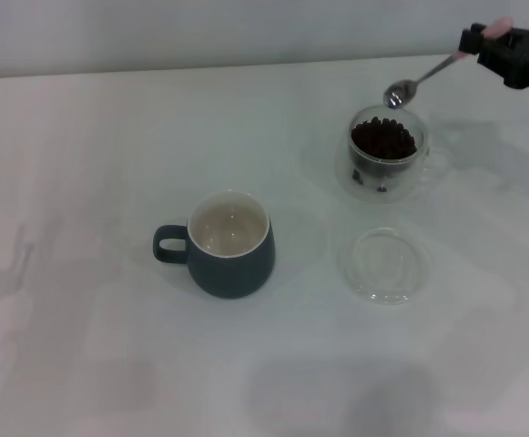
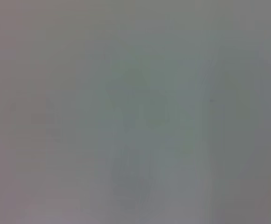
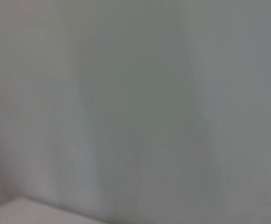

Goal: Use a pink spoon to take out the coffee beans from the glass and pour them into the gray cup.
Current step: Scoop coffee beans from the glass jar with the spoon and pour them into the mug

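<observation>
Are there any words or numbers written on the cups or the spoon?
None: no words, numbers or signs can be read anywhere.
The gray cup, the glass of coffee beans, the pink spoon in the right gripper and the clear glass dish are all plain.
Both wrist views show only blank grey.
</observation>
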Robot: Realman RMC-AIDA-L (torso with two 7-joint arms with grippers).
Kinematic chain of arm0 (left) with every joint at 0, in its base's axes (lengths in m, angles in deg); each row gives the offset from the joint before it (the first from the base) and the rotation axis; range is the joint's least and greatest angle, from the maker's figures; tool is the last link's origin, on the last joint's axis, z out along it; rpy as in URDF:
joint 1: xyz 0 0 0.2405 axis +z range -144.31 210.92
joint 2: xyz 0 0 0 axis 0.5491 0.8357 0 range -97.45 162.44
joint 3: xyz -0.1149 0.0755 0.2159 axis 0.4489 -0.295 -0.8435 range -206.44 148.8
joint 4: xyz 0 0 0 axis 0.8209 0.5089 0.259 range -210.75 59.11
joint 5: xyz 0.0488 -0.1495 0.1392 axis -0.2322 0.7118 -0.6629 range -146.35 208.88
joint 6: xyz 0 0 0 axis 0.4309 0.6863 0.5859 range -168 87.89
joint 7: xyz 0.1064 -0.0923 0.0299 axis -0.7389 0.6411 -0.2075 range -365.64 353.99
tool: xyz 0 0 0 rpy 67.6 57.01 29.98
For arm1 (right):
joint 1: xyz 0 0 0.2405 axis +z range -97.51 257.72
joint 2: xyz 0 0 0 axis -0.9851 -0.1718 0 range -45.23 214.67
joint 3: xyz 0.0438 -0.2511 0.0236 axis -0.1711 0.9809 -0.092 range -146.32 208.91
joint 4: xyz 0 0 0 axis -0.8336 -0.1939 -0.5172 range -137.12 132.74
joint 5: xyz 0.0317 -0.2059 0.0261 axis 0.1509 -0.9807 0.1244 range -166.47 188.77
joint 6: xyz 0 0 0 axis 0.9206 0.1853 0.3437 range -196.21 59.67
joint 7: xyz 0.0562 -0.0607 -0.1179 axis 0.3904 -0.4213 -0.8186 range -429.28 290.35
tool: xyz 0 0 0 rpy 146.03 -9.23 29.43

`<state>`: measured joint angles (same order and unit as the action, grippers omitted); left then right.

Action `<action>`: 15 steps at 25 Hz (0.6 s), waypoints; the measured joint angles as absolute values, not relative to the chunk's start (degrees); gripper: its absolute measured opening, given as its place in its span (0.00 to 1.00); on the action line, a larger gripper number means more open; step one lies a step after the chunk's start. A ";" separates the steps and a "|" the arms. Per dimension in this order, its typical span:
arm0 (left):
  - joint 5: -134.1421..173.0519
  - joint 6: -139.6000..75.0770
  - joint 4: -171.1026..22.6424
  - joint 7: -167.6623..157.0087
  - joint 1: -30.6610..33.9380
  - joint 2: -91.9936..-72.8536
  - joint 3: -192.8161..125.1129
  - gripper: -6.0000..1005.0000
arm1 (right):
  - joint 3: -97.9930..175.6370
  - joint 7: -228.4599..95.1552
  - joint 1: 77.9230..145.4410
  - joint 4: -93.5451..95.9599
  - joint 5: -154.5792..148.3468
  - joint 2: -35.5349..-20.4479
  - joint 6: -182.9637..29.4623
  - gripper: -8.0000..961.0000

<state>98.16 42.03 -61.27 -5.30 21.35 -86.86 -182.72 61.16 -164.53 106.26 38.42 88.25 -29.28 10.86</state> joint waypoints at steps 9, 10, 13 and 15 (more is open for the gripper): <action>98.62 42.03 -61.33 -5.22 21.35 -86.86 -182.71 0.80 | 62.59 -165.65 106.28 39.12 83.84 -29.89 8.01 0.18; 98.62 42.03 -61.32 -5.22 21.35 -86.86 -182.72 0.80 | 63.01 -165.74 106.29 39.07 83.68 -29.91 7.56 0.18; 98.61 41.98 -61.32 -5.21 21.35 -86.86 -182.72 0.80 | 64.59 -165.81 106.30 38.29 83.43 -29.98 5.91 0.18; 98.60 41.96 -61.32 -5.21 21.35 -86.86 -182.72 0.80 | 65.45 -165.84 106.30 37.73 83.37 -29.98 5.00 0.19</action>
